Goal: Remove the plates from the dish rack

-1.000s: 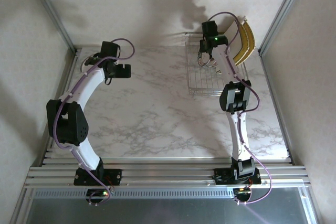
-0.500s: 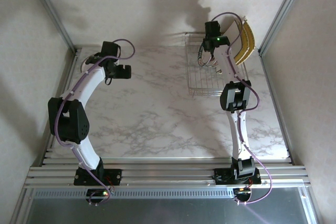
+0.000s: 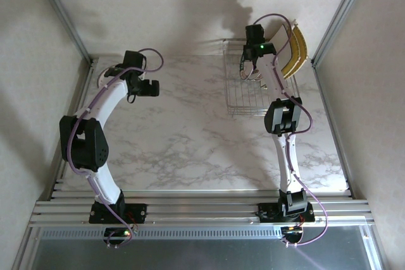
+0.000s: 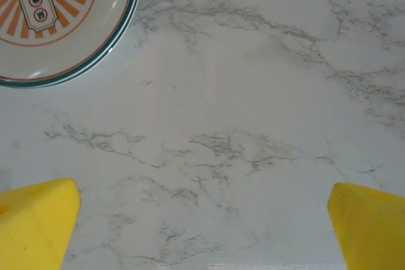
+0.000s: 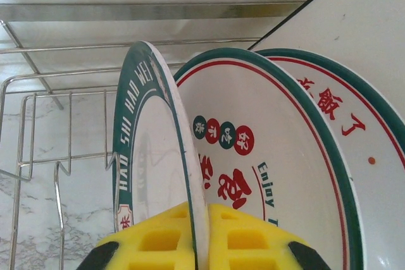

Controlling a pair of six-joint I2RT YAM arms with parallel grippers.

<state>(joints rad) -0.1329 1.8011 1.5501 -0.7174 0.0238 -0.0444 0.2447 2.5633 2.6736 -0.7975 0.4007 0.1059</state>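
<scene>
We find the left gripper released: its yellow pads stand wide apart over the bare table near its far left corner, with nothing between them. One round plate lies flat on the table close by, clear of both pads. The left arm is folded, its elbow raised by the left edge, and it is well apart from the dish rack at the far right corner. The right arm is therefore the nearer one. It stretches from its base at the near edge straight toward the far edge, with the wrist pitched down into the rack. The right gripper is clenched on the front plate, one pad against each face at the rim. This plate stands on edge between the dividers, with its plane in line with the gripper's approach. A second plate and a third plate lean just beside it on the right. The round yellow plates stand at the rack's far right end. We judge that the coming move depends on this upright plane: the plate should be lifted along its own face, clear of the wires and the neighbouring plate.
</scene>
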